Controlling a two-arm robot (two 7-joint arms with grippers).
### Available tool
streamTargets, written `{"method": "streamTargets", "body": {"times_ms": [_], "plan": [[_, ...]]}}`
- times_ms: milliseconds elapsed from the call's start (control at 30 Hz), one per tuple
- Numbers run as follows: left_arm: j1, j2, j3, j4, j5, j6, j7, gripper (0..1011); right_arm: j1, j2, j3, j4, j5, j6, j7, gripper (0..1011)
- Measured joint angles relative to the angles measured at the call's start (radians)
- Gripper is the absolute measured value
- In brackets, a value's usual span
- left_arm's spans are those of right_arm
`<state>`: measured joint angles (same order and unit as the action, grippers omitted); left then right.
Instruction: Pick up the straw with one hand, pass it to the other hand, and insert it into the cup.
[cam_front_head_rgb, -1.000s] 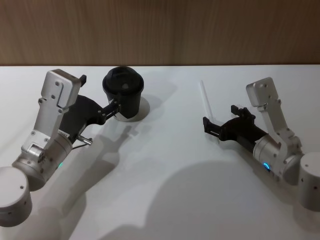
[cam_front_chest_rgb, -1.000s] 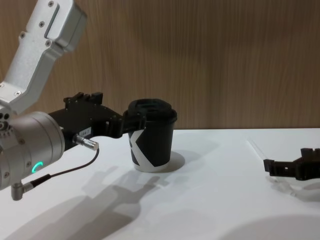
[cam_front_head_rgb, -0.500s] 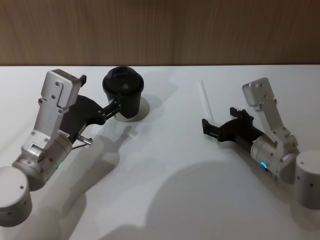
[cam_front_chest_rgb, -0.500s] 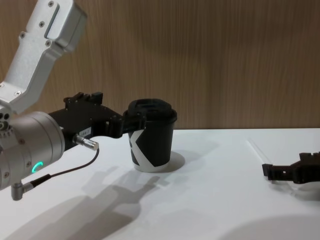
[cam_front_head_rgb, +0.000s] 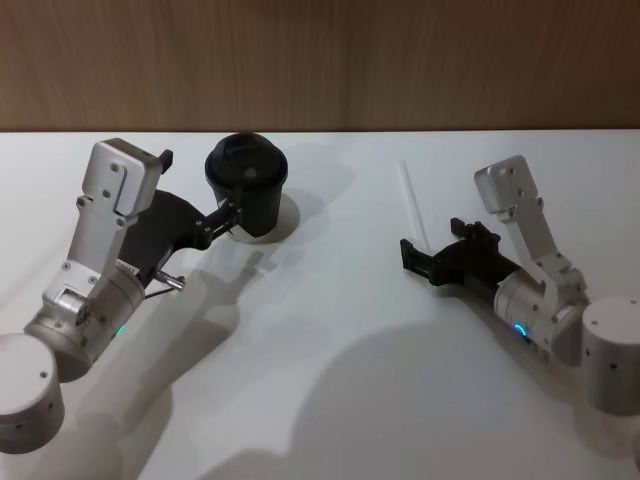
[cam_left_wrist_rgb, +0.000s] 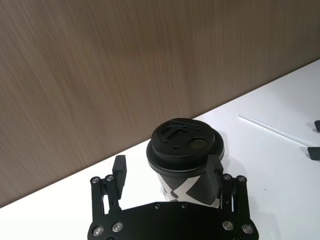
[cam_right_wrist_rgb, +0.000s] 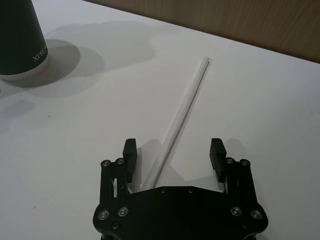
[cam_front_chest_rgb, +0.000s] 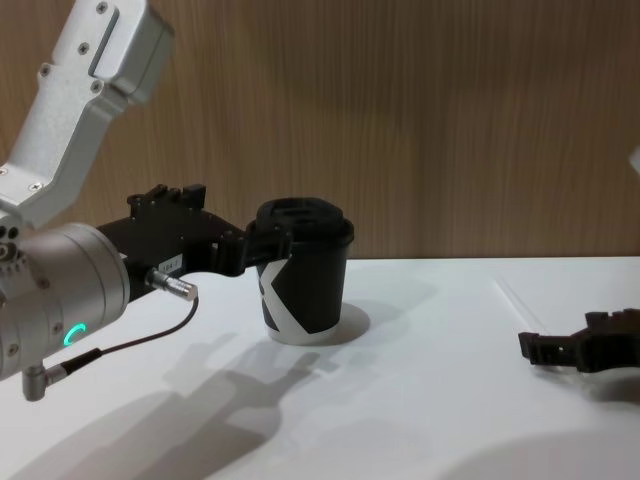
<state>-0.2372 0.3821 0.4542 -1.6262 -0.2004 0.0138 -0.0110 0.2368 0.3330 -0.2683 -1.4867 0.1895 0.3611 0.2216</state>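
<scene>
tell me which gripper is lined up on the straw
The right gripper: its open fingers straddle the straw. The left gripper is at the cup instead.

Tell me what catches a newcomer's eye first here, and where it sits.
A black lidded paper cup stands toward the back left of the white table, just beyond the open fingers of the left pincer. On the right, a thin white straw lies flat on the table. The right pincer sits low there, with its open fingers straddling the straw's near end.
</scene>
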Motion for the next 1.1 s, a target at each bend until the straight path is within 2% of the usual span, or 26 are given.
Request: {"method": "streamTargets", "body": {"times_ms": [100,133,200,400,433,500,600,700,733,833,900,933,1100], "plan": [[0.0,0.0,0.0,0.0,0.0,0.0,0.0,1003,0.001,-0.004,-0.001,0.001,-0.004,0.003,0.001,835],[0.0,0.0,0.0,0.0,0.0,0.0,0.0,1003,0.001,-0.005,-0.002,0.001,-0.006,0.004,0.001,835],[0.0,0.0,0.0,0.0,0.0,0.0,0.0,1003,0.001,-0.006,-0.002,0.001,-0.008,0.006,0.002,736],[0.0,0.0,0.0,0.0,0.0,0.0,0.0,1003,0.003,-0.01,-0.003,0.003,-0.012,0.012,0.005,561],[0.0,0.0,0.0,0.0,0.0,0.0,0.0,1003,0.003,-0.011,-0.003,0.003,-0.014,0.014,0.007,561],[0.0,0.0,0.0,0.0,0.0,0.0,0.0,1003,0.004,-0.012,-0.003,0.003,-0.016,0.016,0.009,457],[0.0,0.0,0.0,0.0,0.0,0.0,0.0,1002,0.004,-0.014,-0.003,0.004,-0.017,0.019,0.011,398],[0.0,0.0,0.0,0.0,0.0,0.0,0.0,1003,0.005,-0.016,-0.003,0.005,-0.02,0.024,0.013,255],[0.0,0.0,0.0,0.0,0.0,0.0,0.0,1003,0.005,-0.016,-0.003,0.005,-0.02,0.024,0.013,255],[0.0,0.0,0.0,0.0,0.0,0.0,0.0,1003,0.005,-0.019,-0.001,0.007,-0.022,0.027,0.016,146],[0.0,0.0,0.0,0.0,0.0,0.0,0.0,1003,0.006,-0.02,0.001,0.007,-0.023,0.03,0.016,135],[0.0,0.0,0.0,0.0,0.0,0.0,0.0,1003,0.006,-0.021,0.001,0.007,-0.024,0.031,0.016,86],[0.0,0.0,0.0,0.0,0.0,0.0,0.0,1003,0.004,-0.023,0.005,0.006,-0.025,0.036,0.018,42]]}}
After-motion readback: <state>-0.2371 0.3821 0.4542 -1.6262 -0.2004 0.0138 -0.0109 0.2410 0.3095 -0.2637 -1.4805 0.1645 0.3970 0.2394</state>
